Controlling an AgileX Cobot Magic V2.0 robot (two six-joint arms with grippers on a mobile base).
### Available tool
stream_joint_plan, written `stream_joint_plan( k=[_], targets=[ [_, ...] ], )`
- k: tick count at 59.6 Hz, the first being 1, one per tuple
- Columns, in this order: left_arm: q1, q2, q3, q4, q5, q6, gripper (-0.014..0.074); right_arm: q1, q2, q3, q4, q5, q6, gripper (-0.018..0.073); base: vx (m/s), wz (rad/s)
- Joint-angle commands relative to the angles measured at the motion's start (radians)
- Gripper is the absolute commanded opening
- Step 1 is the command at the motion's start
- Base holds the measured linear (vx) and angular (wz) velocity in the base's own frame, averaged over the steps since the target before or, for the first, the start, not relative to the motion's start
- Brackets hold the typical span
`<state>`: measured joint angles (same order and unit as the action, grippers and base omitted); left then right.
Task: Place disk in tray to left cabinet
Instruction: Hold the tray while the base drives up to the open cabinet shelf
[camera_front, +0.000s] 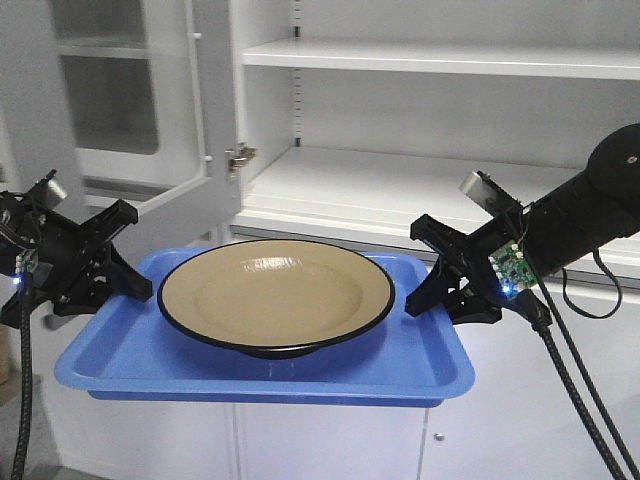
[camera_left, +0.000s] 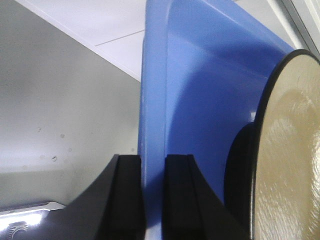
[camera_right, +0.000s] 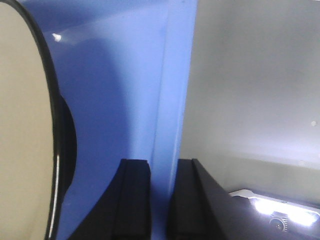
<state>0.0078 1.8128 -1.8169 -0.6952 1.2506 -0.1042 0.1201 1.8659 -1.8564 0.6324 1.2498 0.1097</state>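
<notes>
The tan disk (camera_front: 272, 295) with its black rim lies in the blue tray (camera_front: 150, 365), which is held up in the air in front of the cabinet (camera_front: 420, 190). My left gripper (camera_front: 135, 285) is shut on the tray's left rim (camera_left: 152, 125), one finger on each side of it. My right gripper (camera_front: 425, 290) is shut on the tray's right rim (camera_right: 170, 100) in the same way. The disk's edge shows in the left wrist view (camera_left: 287, 150) and the disk in the right wrist view (camera_right: 22, 130).
The cabinet's wide white shelf (camera_front: 400, 185) lies just behind and slightly above the tray, with another shelf (camera_front: 440, 57) higher up. A glass-paned door (camera_front: 130, 100) stands open at the left. Closed lower doors (camera_front: 330, 440) are below the tray.
</notes>
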Motion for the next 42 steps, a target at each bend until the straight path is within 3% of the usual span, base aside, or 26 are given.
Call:
stream_joint_plan(
  k=[1, 42],
  targets=[
    [-0.014, -0.064, -0.032, -0.120, 0.002, -0.011, -0.0001, 0.009, -0.061, -0.038, 0.103, -0.029, -0.017, -0.0003, 0.11, -0.39],
    [-0.014, -0.064, -0.032, -0.120, 0.002, -0.011, -0.0001, 0.010, -0.061, -0.038, 0.102, -0.026, -0.017, -0.0003, 0.19, -0.29]
  ],
)
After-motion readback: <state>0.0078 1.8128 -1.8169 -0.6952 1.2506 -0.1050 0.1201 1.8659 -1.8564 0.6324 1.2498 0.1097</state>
